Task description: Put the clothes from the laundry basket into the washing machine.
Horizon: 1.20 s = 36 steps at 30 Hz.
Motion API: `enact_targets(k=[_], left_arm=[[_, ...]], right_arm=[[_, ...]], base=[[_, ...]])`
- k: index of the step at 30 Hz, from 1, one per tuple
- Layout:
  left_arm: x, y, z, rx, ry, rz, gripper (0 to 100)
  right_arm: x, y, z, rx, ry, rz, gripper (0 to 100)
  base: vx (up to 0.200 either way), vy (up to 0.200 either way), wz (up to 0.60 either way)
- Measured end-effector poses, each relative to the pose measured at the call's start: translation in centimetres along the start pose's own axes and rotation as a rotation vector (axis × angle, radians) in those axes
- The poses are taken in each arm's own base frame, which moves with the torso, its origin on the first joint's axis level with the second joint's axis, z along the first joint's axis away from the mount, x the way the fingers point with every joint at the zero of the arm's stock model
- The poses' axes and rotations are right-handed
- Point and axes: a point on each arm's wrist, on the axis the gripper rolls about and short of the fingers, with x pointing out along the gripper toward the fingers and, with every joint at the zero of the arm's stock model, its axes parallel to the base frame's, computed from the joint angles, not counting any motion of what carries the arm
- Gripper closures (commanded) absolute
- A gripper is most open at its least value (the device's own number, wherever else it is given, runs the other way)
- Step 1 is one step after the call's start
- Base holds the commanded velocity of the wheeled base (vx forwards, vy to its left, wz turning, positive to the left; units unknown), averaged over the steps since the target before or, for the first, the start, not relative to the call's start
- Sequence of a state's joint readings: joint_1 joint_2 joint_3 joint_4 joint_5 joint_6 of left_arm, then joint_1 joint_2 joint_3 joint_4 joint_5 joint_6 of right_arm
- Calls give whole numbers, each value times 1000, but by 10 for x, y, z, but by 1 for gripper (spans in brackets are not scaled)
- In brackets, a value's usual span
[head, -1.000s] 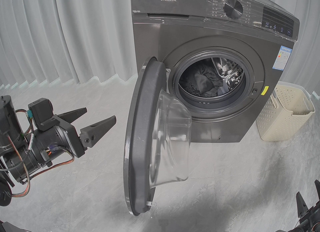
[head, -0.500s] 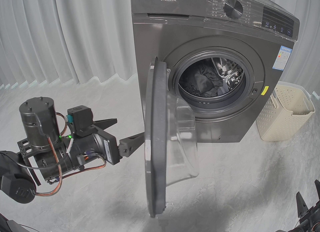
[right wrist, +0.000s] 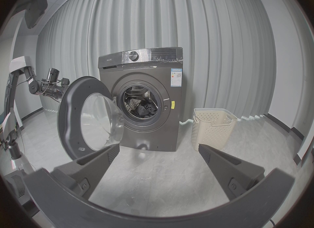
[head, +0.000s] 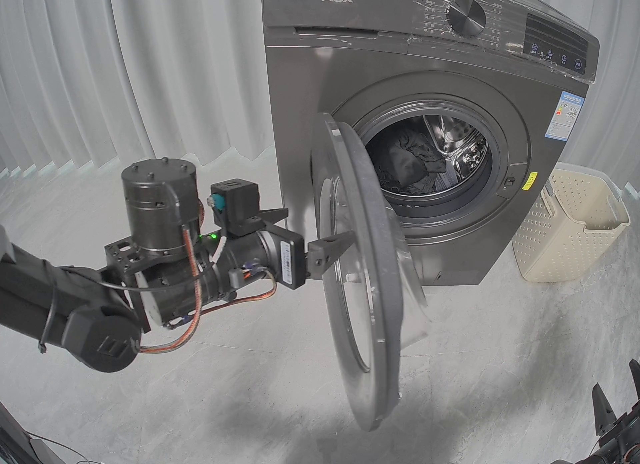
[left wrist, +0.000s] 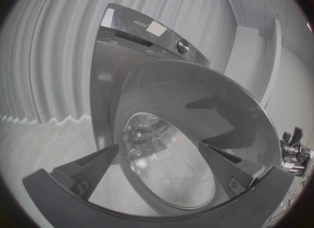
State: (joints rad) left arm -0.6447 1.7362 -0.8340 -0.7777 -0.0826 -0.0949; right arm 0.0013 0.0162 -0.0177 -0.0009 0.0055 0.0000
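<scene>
The grey washing machine (head: 400, 39) stands ahead with its round door (head: 363, 299) swung about halfway between open and closed. Dark clothes (head: 407, 162) lie inside the drum. My left gripper (head: 319, 224) is open at the door's outer face, with one fingertip (head: 347, 239) against it. In the left wrist view the door (left wrist: 196, 114) spans the gap between the open fingers (left wrist: 98, 160). The cream laundry basket (head: 573, 225) stands on the floor right of the machine; its visible inside is bare. My right gripper (head: 617, 382) is open, low at the right, far from the machine (right wrist: 144, 97).
Grey curtains (head: 133, 52) hang behind and to the left of the machine. Bare tiled floor (head: 500, 365) spreads in front of the machine and the basket (right wrist: 212, 127). The door's lower edge (head: 380, 412) juts out over the floor.
My left arm has moved right toward the machine, and the door has swung from wide open to roughly half closed. The right gripper has stayed put.
</scene>
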Motion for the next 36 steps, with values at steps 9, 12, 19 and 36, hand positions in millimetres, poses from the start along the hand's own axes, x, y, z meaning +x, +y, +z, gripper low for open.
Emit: enact_targets(k=[9, 12, 19, 36], left_arm=[[36, -4, 0, -36, -22, -13, 0], [40, -5, -4, -43, -17, -11, 0], [49, -5, -1, -44, -30, -4, 0], [105, -5, 5, -100, -106, -5, 0]], right_arm=[[0, 0, 0, 1, 0, 0, 0], [0, 0, 0, 1, 0, 0, 0], [0, 0, 0, 2, 0, 0, 0], [0, 0, 0, 2, 0, 0, 0]], base=[[0, 0, 0], [0, 0, 0], [0, 0, 0], [0, 0, 0]])
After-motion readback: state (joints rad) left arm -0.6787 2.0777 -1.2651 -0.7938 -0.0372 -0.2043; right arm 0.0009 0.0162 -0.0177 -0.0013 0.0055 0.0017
